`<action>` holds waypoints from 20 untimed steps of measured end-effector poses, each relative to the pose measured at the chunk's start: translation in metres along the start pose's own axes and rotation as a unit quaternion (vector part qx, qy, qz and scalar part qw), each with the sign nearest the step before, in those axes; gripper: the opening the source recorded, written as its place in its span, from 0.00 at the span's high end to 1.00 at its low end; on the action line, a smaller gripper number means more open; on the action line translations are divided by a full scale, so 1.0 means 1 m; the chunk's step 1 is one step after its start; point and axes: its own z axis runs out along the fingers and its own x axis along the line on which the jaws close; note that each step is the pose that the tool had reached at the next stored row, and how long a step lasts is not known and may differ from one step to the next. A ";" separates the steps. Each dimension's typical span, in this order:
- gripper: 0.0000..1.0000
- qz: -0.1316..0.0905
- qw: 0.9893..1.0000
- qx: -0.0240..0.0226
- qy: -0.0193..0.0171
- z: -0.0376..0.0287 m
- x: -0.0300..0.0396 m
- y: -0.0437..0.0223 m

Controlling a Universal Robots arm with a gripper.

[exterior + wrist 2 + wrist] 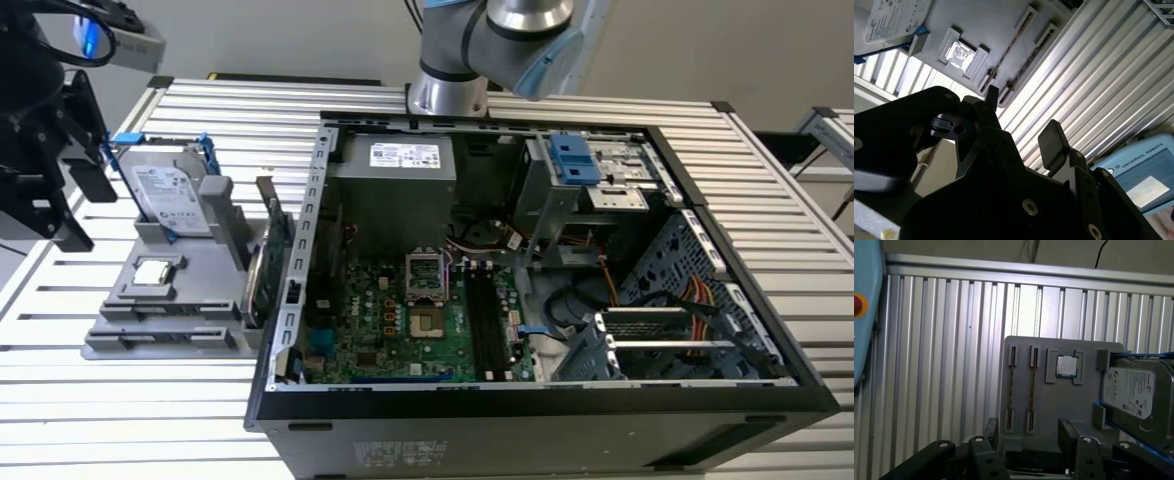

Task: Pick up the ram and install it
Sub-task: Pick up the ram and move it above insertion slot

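Two ram strips stand on edge in the slots of a grey holder tray (1054,405). In the first wrist view they are the ram (1010,387) and a second ram (1032,387) beside it. The second wrist view shows the same pair, the ram (1009,47) and its neighbour (1029,62). My gripper (1030,427) hovers above the tray's ram end, well clear of the strips, open with nothing between its black fingers (1069,432). In the second wrist view the gripper (1023,112) also shows a wide gap. The exterior view shows the tray (174,320) on the left, beside the open computer case (534,400).
A silver processor chip (1066,366) and a hard drive (1134,392) also sit in the tray. A green expansion card (274,260) stands between tray and case. The motherboard (400,330) lies inside the case. A teach pendant (1141,172) lies on the ribbed table (944,365).
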 end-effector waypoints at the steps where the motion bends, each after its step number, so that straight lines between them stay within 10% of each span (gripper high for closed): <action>1: 0.00 0.000 1.000 0.000 0.000 0.0004 0.0000 0.0000; 20: 0.00 0.001 1.000 0.000 0.001 0.0071 -0.0003 -0.0003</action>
